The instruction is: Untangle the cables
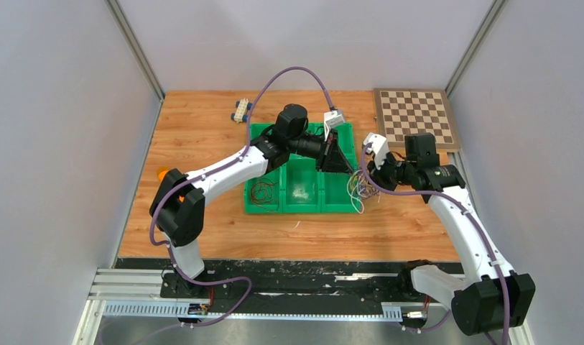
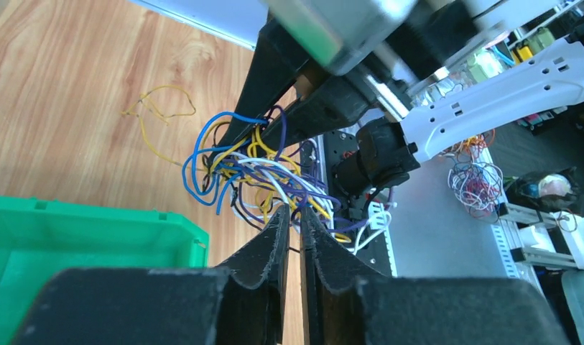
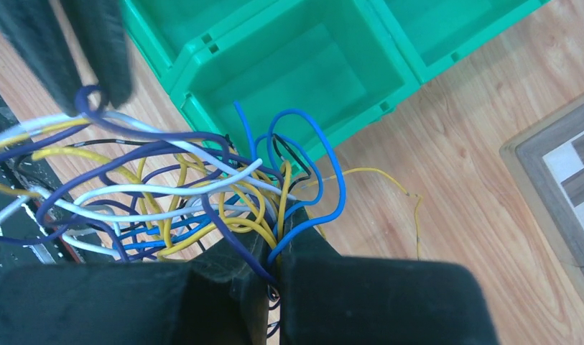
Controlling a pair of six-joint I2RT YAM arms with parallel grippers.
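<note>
The cables [image 1: 359,188] are a loopy tangle of blue, yellow, white, purple and black wires hanging above the table just right of the green bins. My right gripper [image 3: 285,219] is shut on the cables [image 3: 167,194], with blue, yellow and purple strands pinched between its fingers. My left gripper [image 2: 292,210] reaches across the bins into the same tangle [image 2: 260,172]. Its jaws are closed to a narrow slit on thin strands at the tips. In the right wrist view its fingers [image 3: 102,50] show at the upper left with a purple loop at their tips. From above, both grippers [image 1: 346,165] [image 1: 368,175] meet at the tangle.
A row of green bins [image 1: 299,210] sits mid-table; the left bin holds a few dark wires [image 1: 262,190]. One loose yellow wire [image 2: 159,115] lies on the wood. A chessboard [image 1: 416,116] is at the back right, a small toy block [image 1: 241,110] at the back, an orange object [image 1: 161,173] at the left.
</note>
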